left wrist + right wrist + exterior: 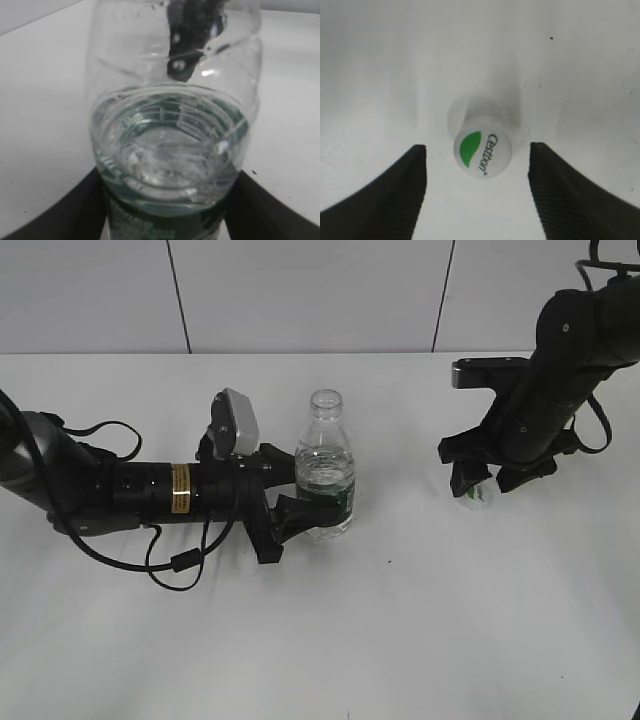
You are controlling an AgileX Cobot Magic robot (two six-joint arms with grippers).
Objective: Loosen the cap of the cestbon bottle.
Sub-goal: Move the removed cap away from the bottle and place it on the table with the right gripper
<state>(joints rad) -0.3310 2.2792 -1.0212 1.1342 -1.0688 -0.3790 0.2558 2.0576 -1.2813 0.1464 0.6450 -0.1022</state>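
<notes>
- Clear plastic forms the bottle (pixel 326 468), which stands upright near the middle of the white table (pixel 400 640), over half full of water, with a dark green label band around its lower body.
- Left gripper (pixel 305 502) lies low and horizontal and clamps the bottle at label height; the left wrist view shows a dark finger at each lower corner against the bottle wall (pixel 170 150). This hold most likely serves to stop the body from turning or tipping while the cap is worked.
- Bottle mouth is open: the ribbed neck carries no cap in the exterior view.
- Cap (pixel 482 151) rests on the table well to the right of the bottle, its green-and-white printed top facing up.
- Right gripper (pixel 478 483) points down over the cap (pixel 477 494). In the right wrist view its fingers (pixel 395 195) stand spread on both sides of the cap with bare table between finger and cap, so nothing is gripped.
- Judgement: the cap is already off the neck, so the loosening appears complete or exceeded. Placing the cap away from the bottle keeps it clear of the left arm.
- Risk: the unsealed bottle holds water, so a careless release by the left arm could tip and spill it.
</notes>
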